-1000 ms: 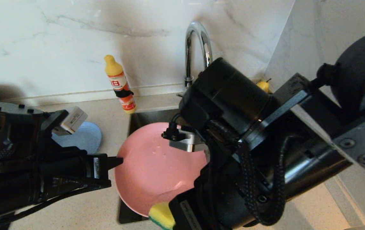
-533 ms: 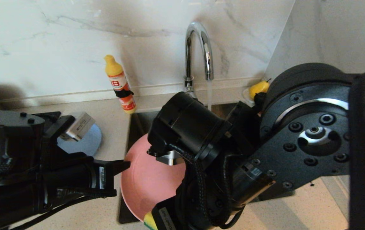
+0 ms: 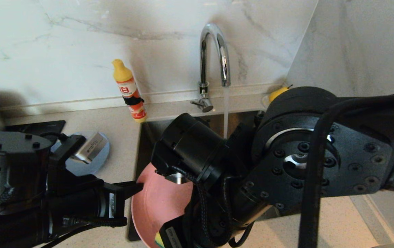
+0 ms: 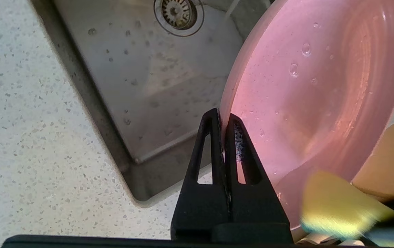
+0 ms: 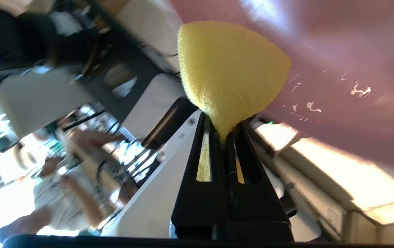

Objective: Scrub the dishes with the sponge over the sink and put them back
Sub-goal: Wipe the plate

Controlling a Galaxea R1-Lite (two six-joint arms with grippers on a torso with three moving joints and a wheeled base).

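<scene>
Scrubbing looks mid-way, nothing yet put back: over the brushed steel sink (image 4: 142,86), tap running, the left gripper (image 4: 224,119) pinches the rim of the smooth, wet salmon-pink plate (image 4: 321,86), tilted, while the right gripper (image 5: 223,132) squeezes the porous yellow sponge (image 5: 228,79) beside its face.

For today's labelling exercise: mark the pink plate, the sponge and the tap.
pink plate (image 4: 321,86), left wrist view, wet inner face.
sponge (image 5: 231,79), right wrist view, yellow foam.
tap (image 3: 214,34), head view, top of arch.
</scene>
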